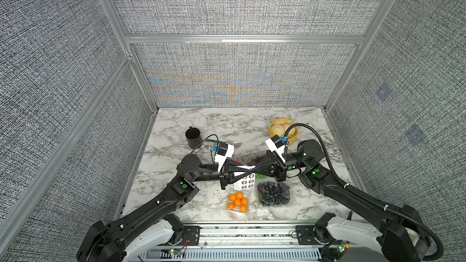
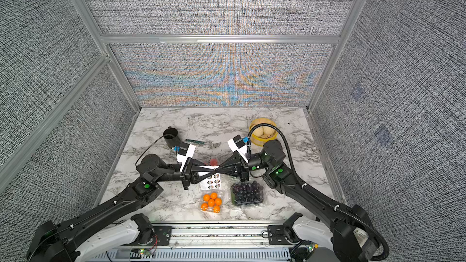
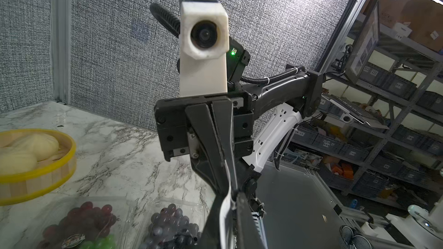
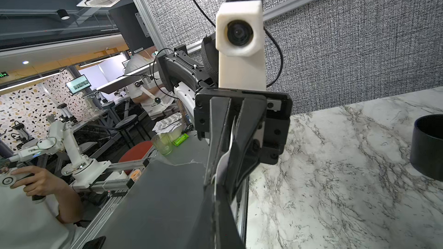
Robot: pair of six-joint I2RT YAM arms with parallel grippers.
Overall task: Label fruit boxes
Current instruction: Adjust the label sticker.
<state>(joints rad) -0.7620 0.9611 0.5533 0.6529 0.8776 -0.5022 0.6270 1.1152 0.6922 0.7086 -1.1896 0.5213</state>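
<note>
Nearest the robot base, the orange-ball box (image 1: 238,202) is sitting closed on the bench (image 1: 227,122), just on the near side of the left gripper (image 1: 250,170). The dark grape box (image 1: 274,194) is lying beside it, on the near side of the right gripper (image 1: 256,170).

Above them the two grippers are meeting tip to tip, level over the bench. Both are pinching the white sticker sheet (image 1: 243,182) with jaws narrow. The left wrist view is showing the paper edge (image 3: 227,176) running between the right gripper's fingers (image 3: 215,135). The right wrist view is showing the same between the left gripper's fingers (image 4: 247,125). The sheet is hanging toward the near side under the left gripper, with rows of round stickers facing up.

Just beyond the grippers the strawberry box (image 2: 213,161) is peeking out, mostly hidden. The red-green grape box (image 3: 79,223) is sitting next to it on the right gripper's side, with a round sticker (image 3: 73,238) showing on its lid.

Farther back, the black cup (image 1: 193,137) is standing beyond the left gripper, with a fork (image 2: 214,144) lying near it. The steamer (image 1: 283,128) with pale buns is sitting beyond the right gripper.
</note>
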